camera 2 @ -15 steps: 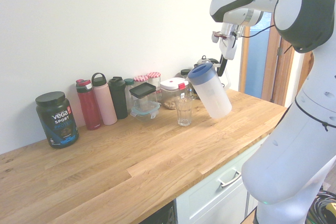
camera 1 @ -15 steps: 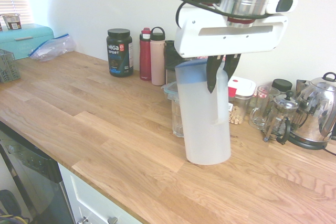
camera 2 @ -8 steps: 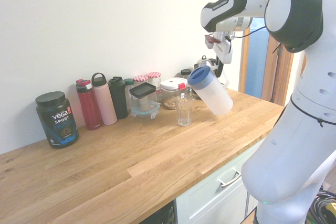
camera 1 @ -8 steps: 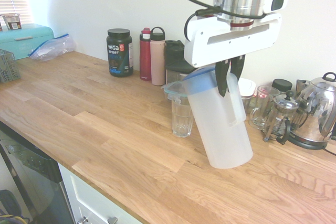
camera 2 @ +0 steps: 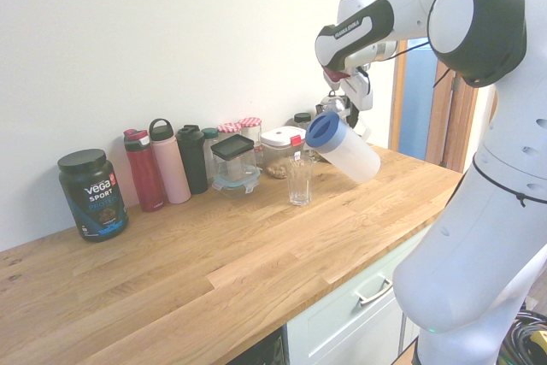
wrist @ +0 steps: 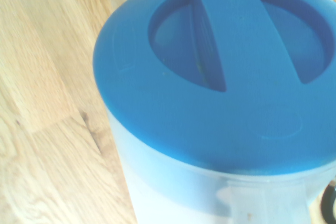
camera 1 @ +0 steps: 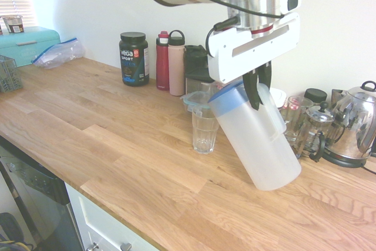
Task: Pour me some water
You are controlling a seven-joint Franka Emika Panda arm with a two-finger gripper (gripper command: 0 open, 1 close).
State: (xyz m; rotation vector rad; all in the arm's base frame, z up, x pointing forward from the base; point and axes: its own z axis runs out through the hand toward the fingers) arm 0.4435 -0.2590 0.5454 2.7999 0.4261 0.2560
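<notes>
The jug [camera 1: 254, 139], clamped by its handle in the tool [camera 1: 257, 89], has tipped further over in the last second (blue lid now leaning over the glass [camera 1: 204, 132] on the worktop [camera 1: 117, 139]); water should spill soon.

"vega sport" is printed in white on the label of the dark supplement tub [camera 1: 134, 59]; the same wording is seen on it from both exterior views.
</notes>
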